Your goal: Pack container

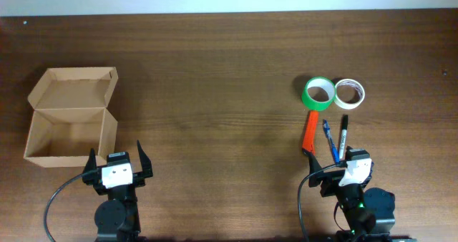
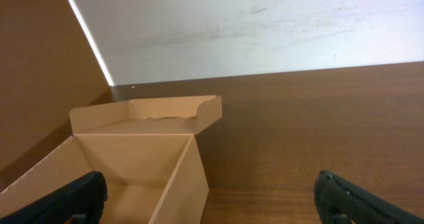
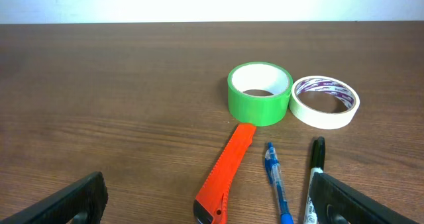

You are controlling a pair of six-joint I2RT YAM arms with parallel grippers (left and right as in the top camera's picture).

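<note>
The container is a brown cardboard box at the table's left, its flap lid folded back and its inside bare. My left gripper stands open just right of its near corner; in the left wrist view the box wall rises between the spread fingers of that gripper. At the right, my right gripper is open too. Ahead of it lie an orange cutter, a blue pen and a black marker. Nothing is held by either gripper.
A green tape roll and a white tape roll lie side by side beyond the pens, also shown in the right wrist view as the green roll and the white roll. The far table edge meets a white wall.
</note>
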